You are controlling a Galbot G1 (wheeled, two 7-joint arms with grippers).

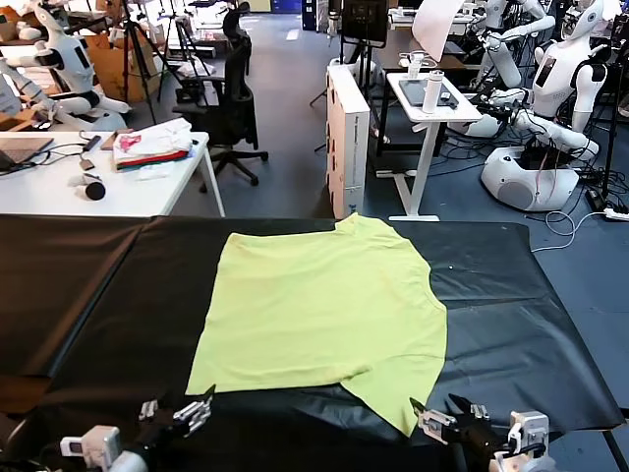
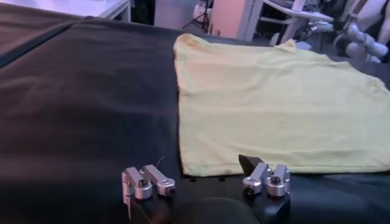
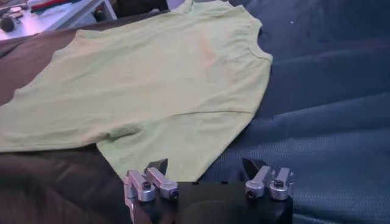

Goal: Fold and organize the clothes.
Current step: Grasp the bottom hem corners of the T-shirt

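Note:
The lime yellow-green T-shirt (image 1: 319,310) lies spread flat on the black table cover (image 1: 118,295), lying sideways with its hem to the left and its neck to the right. No white patch shows. My left gripper (image 1: 187,408) is open and empty, low at the table's front edge, just before the shirt's near hem corner (image 2: 189,167). In the left wrist view the gripper (image 2: 204,173) is a short way from the cloth (image 2: 274,103). My right gripper (image 1: 439,408) is open and empty by the near sleeve's tip. In the right wrist view the gripper (image 3: 205,167) is close to the sleeve (image 3: 164,146).
A white desk (image 1: 59,187) at the back left holds a white-pink-red cloth pile (image 1: 152,146). An office chair (image 1: 231,88), a white cabinet (image 1: 346,138), a small white table (image 1: 432,108) and other robots (image 1: 550,108) stand behind. The table's right edge (image 1: 590,393) is near my right gripper.

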